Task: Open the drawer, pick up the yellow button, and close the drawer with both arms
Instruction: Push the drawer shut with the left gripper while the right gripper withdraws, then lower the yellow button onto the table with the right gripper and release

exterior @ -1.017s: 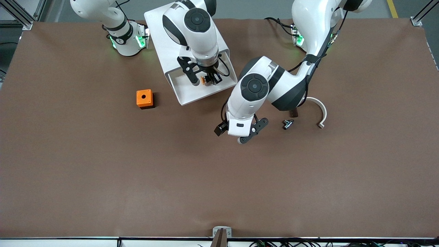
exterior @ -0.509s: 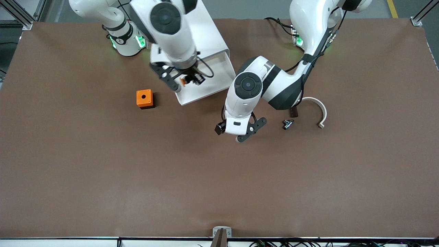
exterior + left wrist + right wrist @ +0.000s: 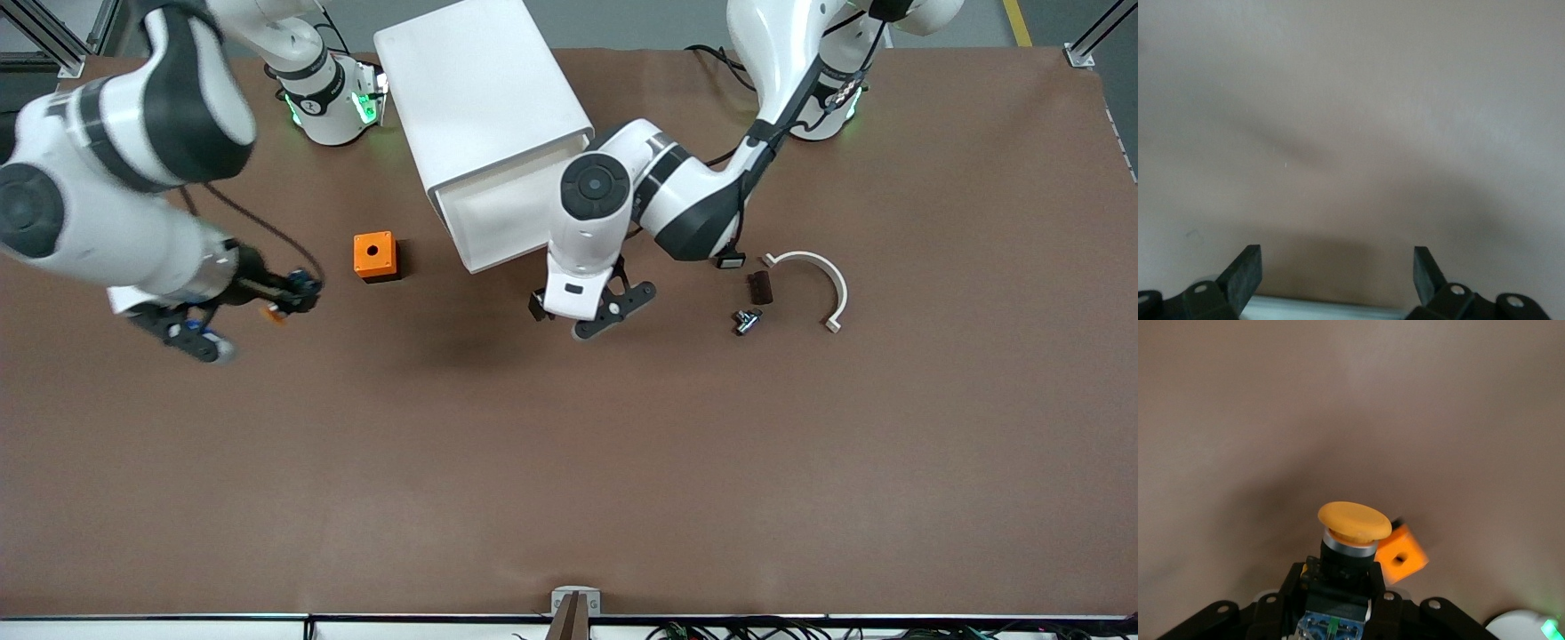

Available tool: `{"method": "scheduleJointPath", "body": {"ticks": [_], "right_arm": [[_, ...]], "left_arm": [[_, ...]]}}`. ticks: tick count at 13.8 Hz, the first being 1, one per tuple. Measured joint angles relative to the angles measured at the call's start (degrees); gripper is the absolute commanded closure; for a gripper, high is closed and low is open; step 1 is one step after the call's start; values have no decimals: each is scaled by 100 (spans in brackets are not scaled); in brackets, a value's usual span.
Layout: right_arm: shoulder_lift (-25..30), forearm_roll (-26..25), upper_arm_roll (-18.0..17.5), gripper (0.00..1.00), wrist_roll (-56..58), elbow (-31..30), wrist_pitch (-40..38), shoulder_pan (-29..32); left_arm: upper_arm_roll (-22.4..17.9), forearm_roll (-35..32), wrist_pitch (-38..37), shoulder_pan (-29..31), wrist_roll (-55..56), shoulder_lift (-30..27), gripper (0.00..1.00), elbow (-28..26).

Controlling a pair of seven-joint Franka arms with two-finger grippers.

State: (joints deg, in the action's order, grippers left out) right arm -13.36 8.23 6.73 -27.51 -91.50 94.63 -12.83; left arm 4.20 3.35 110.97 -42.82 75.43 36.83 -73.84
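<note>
My right gripper [image 3: 289, 292] is shut on the button [image 3: 274, 313] and holds it above the bare table, beside the orange box [image 3: 374, 256] toward the right arm's end. In the right wrist view the button's orange cap [image 3: 1353, 522] stands out of my gripper [image 3: 1338, 587], with the orange box [image 3: 1401, 561] past it. The white cabinet [image 3: 484, 89] has its drawer [image 3: 498, 222] pulled open. My left gripper [image 3: 582, 311] is open and empty over the table just in front of the drawer. In the left wrist view its fingers [image 3: 1245, 273] stand wide apart above brown table.
A white curved piece [image 3: 837, 276], a small dark block [image 3: 759, 286], a small black part with a white face [image 3: 729, 261] and a small metal part [image 3: 745, 320] lie toward the left arm's end. The table surface [image 3: 569, 462] nearer the front camera is bare.
My right arm has swung from over the open drawer, carrying the button past the orange box toward its own end. My left gripper has moved closer to the drawer's front.
</note>
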Motion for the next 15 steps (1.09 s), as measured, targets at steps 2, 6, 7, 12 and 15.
{"method": "scheduleJointPath", "body": {"ticks": [2,6,7,12,15], "right_arm": [[-72,-165,-1,99,1052,-378,606,542],[-543,-480,-11,99,2434,-1139,2286,1288],[-750,-500,-12,99,2715,-1243,2701,1449],[-1869,-502,-20,98,3754,-1313,4424,2018],[-2334,-502,-45,97,3927,-1288,4908,2090]], "left_arm": [[1,0,-207,-231,2,-16,0,-6],[14,-9,-461,-598,6,-86,0,-16],[16,-10,-477,-673,6,-87,0,-20],[64,-15,-523,-977,7,-93,0,-71],[226,-15,-525,-1014,13,-95,0,-150]]}}
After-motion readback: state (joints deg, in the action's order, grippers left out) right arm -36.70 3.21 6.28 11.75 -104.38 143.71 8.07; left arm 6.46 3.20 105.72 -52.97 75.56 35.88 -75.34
